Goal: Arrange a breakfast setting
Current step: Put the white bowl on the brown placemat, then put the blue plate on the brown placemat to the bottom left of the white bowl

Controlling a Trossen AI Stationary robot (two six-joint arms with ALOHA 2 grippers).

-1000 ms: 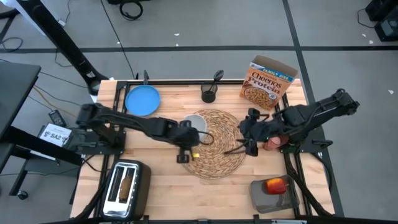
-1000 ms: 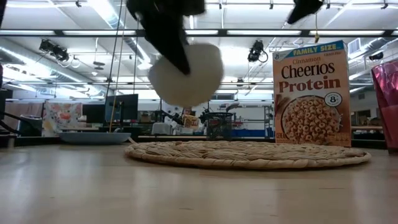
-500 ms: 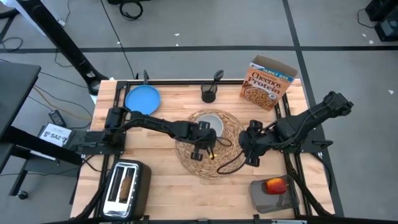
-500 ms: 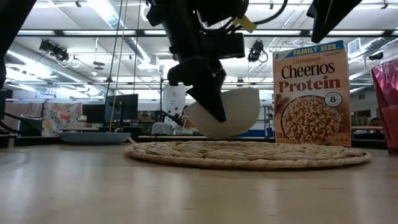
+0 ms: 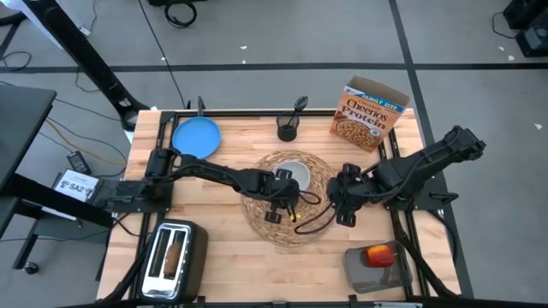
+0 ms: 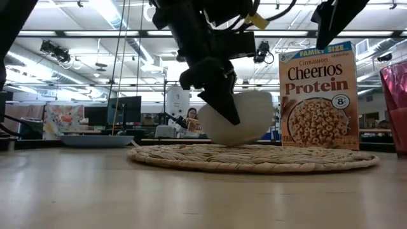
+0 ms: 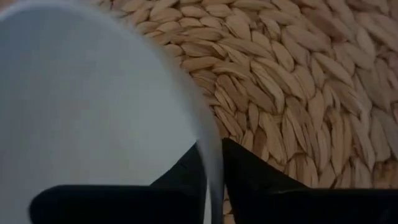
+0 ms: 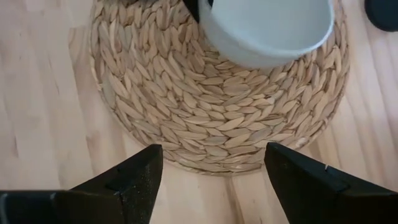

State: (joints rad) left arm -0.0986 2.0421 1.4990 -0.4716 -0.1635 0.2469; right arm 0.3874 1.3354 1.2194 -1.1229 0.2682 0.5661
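Observation:
A round woven straw placemat [image 5: 291,201] lies mid-table. My left gripper [image 5: 281,190] is shut on a white bowl [image 5: 294,174], which sits tilted over the mat's far part; it also shows in the low view [image 6: 238,117]. My right gripper [image 8: 211,168] is open and empty, just right of the mat [image 5: 342,198]. A blue plate [image 5: 196,137] lies far left, an orange Cheerios box [image 5: 368,115] stands far right, a red cup [image 6: 395,105] right. A toast slice [image 5: 174,254] sticks out of the toaster. An apple [image 5: 378,254] rests on a grey tray. My left gripper pinches the bowl's rim [image 7: 211,163], one finger inside the bowl and one outside. The fingers come from above, slanting down. The bowl is tilted, its underside [image 6: 236,137] low over the placemat; whether it touches the mat I cannot tell.
A silver toaster [image 5: 175,257] stands at the near left. A small black holder cup [image 5: 288,130] stands at the far edge. A grey tray [image 5: 377,265] lies near right. Bare wood lies in front of the mat.
My left gripper has carried the bowl toward the table's right and down, from high above the mat's left part to low over its far part, tilted. My right gripper has moved toward the near edge, beside the mat's right side.

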